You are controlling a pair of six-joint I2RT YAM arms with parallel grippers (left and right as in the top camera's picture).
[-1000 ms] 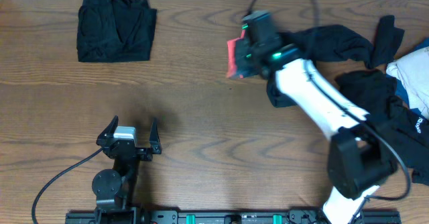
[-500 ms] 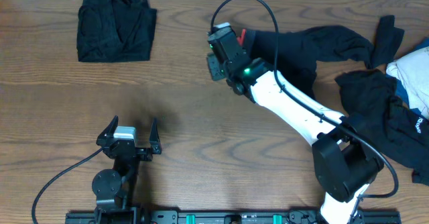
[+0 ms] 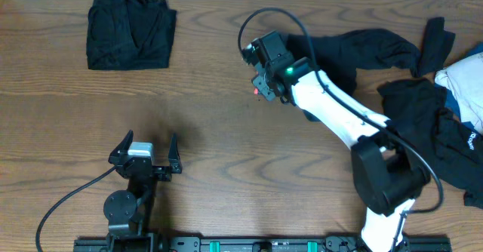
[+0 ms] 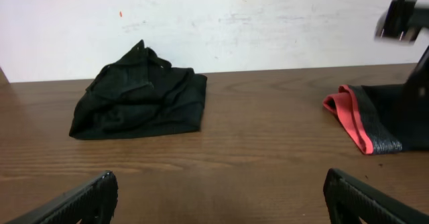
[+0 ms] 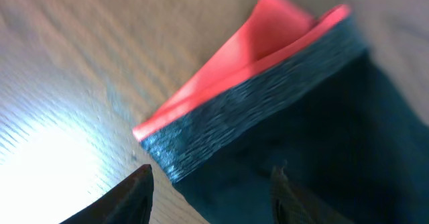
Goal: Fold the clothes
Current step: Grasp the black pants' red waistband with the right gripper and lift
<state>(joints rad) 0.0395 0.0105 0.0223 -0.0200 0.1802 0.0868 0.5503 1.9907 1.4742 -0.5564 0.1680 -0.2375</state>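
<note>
Early days for you: on the table [image 3: 226,154], the long black trousers [image 3: 355,44] sprawl unfolded far right, next to a crumpled pile [image 3: 430,116]. Only one black garment [image 3: 130,33] sits folded, far left. Your right end effector [image 5: 208,187] hovers released over the coral waistband [image 4: 348,117]; the left end effector [image 3: 149,140] gapes empty, near side.

White-shelled right arm [image 3: 332,110] with black joints, green light [image 3: 287,72] and looping black cable [image 3: 266,10]; black, grey-topped left gripper [image 3: 151,137].
</note>
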